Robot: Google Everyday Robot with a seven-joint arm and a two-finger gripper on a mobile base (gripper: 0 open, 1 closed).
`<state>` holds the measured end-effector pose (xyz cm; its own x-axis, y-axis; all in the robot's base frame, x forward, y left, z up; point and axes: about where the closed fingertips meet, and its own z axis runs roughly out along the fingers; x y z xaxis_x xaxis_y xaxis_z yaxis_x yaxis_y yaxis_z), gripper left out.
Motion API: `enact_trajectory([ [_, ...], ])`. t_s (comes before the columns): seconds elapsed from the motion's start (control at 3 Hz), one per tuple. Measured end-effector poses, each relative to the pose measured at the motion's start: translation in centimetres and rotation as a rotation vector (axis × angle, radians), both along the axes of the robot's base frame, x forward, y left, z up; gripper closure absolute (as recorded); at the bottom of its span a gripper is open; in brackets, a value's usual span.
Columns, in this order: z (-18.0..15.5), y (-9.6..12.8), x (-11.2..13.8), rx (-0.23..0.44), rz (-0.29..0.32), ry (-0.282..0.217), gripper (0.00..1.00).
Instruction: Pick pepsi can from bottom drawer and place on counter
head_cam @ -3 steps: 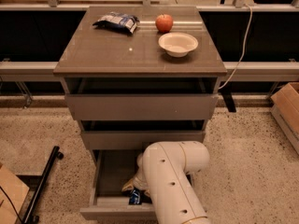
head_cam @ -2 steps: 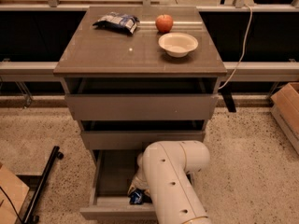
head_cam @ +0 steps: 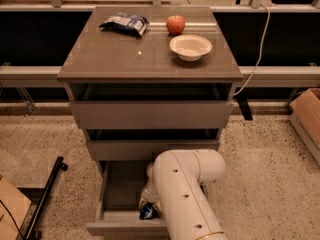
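The bottom drawer (head_cam: 121, 190) is pulled open below the two narrower drawers. My white arm (head_cam: 182, 194) reaches down into its right front part. The gripper (head_cam: 148, 203) is low inside the drawer, mostly hidden under the arm. A small dark-blue piece with white marks, the pepsi can (head_cam: 148, 212), shows right at the gripper near the drawer's front wall. I cannot tell whether it is held. The counter (head_cam: 125, 54) is the glossy grey-brown top of the cabinet, well above the gripper.
On the counter lie a blue-and-white snack bag (head_cam: 124, 23), a red apple (head_cam: 175, 24) and a white bowl (head_cam: 190, 47). The two upper drawers stand slightly open. A cardboard box (head_cam: 306, 119) stands on the floor at the right. A black pole (head_cam: 45, 199) lies at the left.
The gripper has closed most of the way under the arm, inside the drawer. The arm and the things on the counter have not moved.
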<state>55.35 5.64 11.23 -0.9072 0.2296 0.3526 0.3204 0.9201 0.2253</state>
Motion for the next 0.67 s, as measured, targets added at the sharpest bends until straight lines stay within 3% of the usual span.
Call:
enact_trajectory([
  [0.33, 0.5, 0.0, 0.0, 0.000, 0.000, 0.000, 1.00],
  [0.67, 3.6, -1.7, -0.6, 0.064, 0.002, -0.030, 1.00],
])
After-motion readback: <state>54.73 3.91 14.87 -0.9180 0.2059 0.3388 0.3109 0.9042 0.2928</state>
